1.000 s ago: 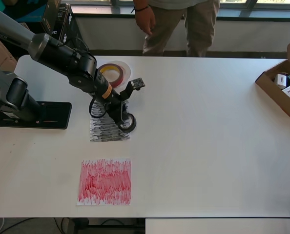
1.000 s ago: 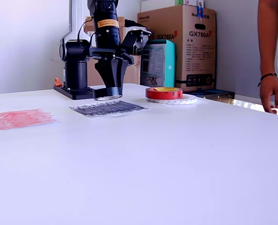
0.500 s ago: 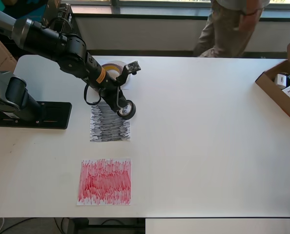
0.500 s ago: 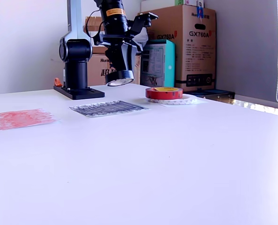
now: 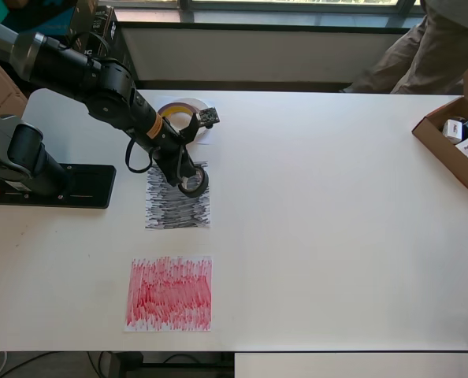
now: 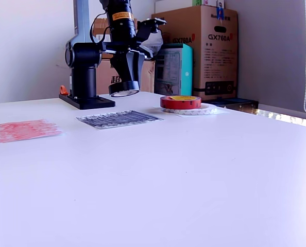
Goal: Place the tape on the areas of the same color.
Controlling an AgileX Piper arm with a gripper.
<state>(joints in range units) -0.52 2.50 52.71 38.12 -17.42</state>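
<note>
My gripper [image 5: 188, 177] is shut on the small black roll [image 5: 192, 183] and holds it above the upper right part of the scribbled black sheet [image 5: 175, 206]. In the exterior view the black roll [image 6: 124, 89] hangs from the gripper [image 6: 125, 83], clear of the black sheet [image 6: 118, 119]. The red-brown roll [image 6: 180, 102] lies on top of the flat white ring [image 6: 192, 109]. In the overhead view this pair [image 5: 180, 110] is partly hidden by the arm. The scribbled red sheet [image 5: 169, 293] lies bare near the front edge. I cannot make out a plain white sheet on the white table.
The arm's black base [image 5: 57, 186] stands at the overhead view's left. An open cardboard box [image 5: 455, 150] with small packs sits at the right edge. A person [image 5: 427, 43] stands beyond the far right corner. Cartons [image 6: 202, 46] stand behind the table.
The gripper has lifted the black roll higher and shifted it toward the overhead view's upper left. The person has walked to the overhead view's right.
</note>
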